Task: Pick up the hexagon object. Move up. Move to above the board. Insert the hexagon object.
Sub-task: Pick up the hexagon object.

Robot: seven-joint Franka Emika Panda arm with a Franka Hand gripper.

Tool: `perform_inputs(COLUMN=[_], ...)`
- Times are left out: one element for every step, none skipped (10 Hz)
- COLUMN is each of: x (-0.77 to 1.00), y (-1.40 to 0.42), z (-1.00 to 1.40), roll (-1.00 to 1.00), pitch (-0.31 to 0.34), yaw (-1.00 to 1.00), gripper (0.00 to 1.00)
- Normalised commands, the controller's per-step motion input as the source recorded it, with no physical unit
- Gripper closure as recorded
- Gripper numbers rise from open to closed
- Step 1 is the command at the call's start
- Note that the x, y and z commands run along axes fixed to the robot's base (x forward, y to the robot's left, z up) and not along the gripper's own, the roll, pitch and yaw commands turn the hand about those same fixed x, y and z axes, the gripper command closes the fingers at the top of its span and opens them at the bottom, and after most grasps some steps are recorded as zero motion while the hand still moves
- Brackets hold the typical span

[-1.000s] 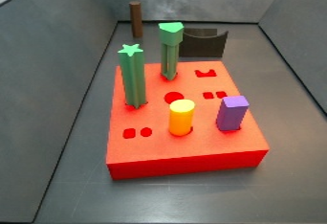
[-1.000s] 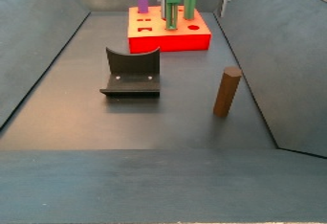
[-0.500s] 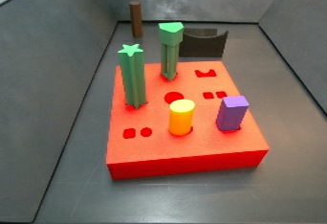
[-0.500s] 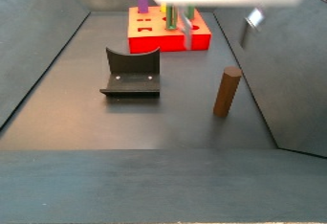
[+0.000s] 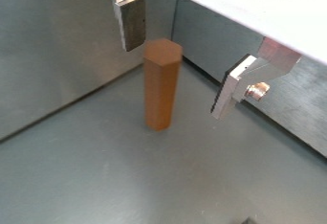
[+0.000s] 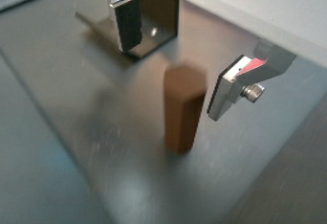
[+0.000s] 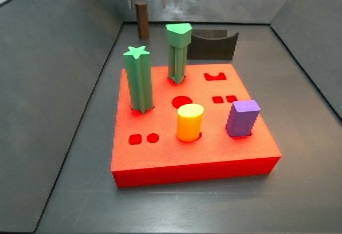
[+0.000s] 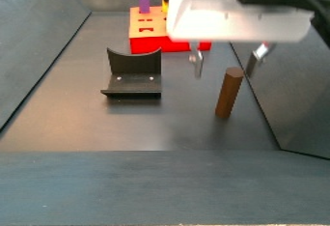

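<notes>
Item: hexagon object [image 5: 160, 82], a brown upright post of six flat faces, stood on the dark floor directly beneath the gripper [image 5: 192, 62], its top roughly level with the fingertips. Also visible as a brown post in both side views [image 8: 229, 93] [image 7: 142, 17].

Gripper: jaws stood wide, nothing between them but the post's top; neither plate touched it. One silver finger [image 5: 132, 22] stood to one side of the post, the other finger [image 5: 238, 82] to the opposite side, each with a clear gap.

Handling, judged: rigid, probably light, smooth-faced; tall and slender, so liable to topple if nudged on one side before the other. Best taken on two opposite flat faces near the upper end, pads square to them rather than on corners, to prevent twisting.

Room: the grey wall [image 8: 277, 66] rose just beside the post on one side; open floor lay on the other. The fixture [image 8: 131, 73] stood near but apart. The red board [image 7: 187, 118], well apart from the gripper, carried a green star post [image 7: 138, 76], a second green post [image 7: 177, 50], a yellow cylinder [image 7: 190, 121] and a purple block [image 7: 242, 117], which would crowd any descent; a high lift seemed advisable.
</notes>
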Motion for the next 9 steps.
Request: perform_inputs(x=[-0.38,-0.02,0.00,0.00,0.00,0.00,0.00,0.00,0.00], y=[0.24,0.00,0.00,0.00,0.00,0.00,0.00,0.00,0.00], z=[-0.72,0.00,0.00,0.00,0.00,0.00,0.00,0.00,0.00], roll=[0.00,0.00,0.00,0.00,0.00,0.00,0.00,0.00,0.00], pitch=[-0.100,-0.027,0.000,0.000,0.000,0.000,0.000,0.000,0.000], yaw=[0.00,0.00,0.00,0.00,0.00,0.00,0.00,0.00,0.00], gripper=[0.00,0.00,0.00,1.00,1.00,1.00,1.00,1.00,1.00])
